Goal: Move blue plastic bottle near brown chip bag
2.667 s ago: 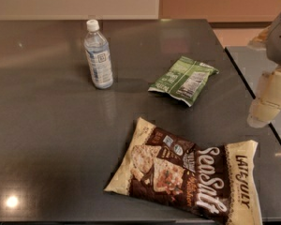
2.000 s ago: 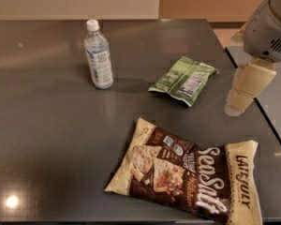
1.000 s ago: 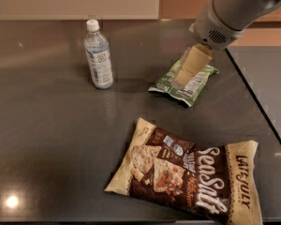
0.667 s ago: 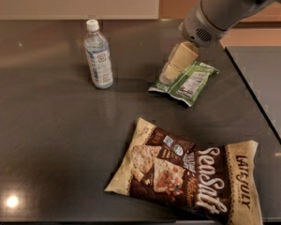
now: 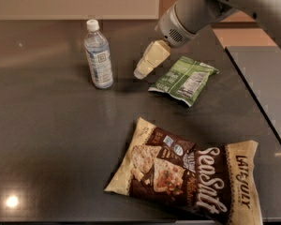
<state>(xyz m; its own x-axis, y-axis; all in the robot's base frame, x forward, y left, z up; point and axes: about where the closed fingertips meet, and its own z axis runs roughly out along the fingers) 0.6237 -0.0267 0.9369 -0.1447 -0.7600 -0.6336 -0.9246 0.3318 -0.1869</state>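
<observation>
The single camera view looks down at an angle onto a dark, glossy table (image 5: 51, 139). The blue plastic bottle (image 5: 98, 55) stands upright towards the back left of the table; it is clear and bluish, with a white cap and a pale label around its middle. The gripper (image 5: 145, 68), cream-coloured, hangs just to the right of the bottle at about the height of its upper half, apart from it and touching nothing. It points down and to the left from a grey arm (image 5: 196, 11) that enters from the upper right corner. It holds nothing, and it cannot be told whether it is spread or pressed together. Just to the right of the gripper, a small green snack bag (image 5: 183, 78) lies flat on the table, its printed side up. The brown chip bag (image 5: 192, 179) lies flat at the front right, well apart from the bottle. It is dark brown and cream, with cracker pictures and white "Sea Salt" lettering, and its right end reaches the bottom edge of the view. A small bright spot of reflected light (image 5: 11, 201) shows on the table near the front left corner. At the far right, a second grey surface (image 5: 267, 78) adjoins the table along a slanting seam.
</observation>
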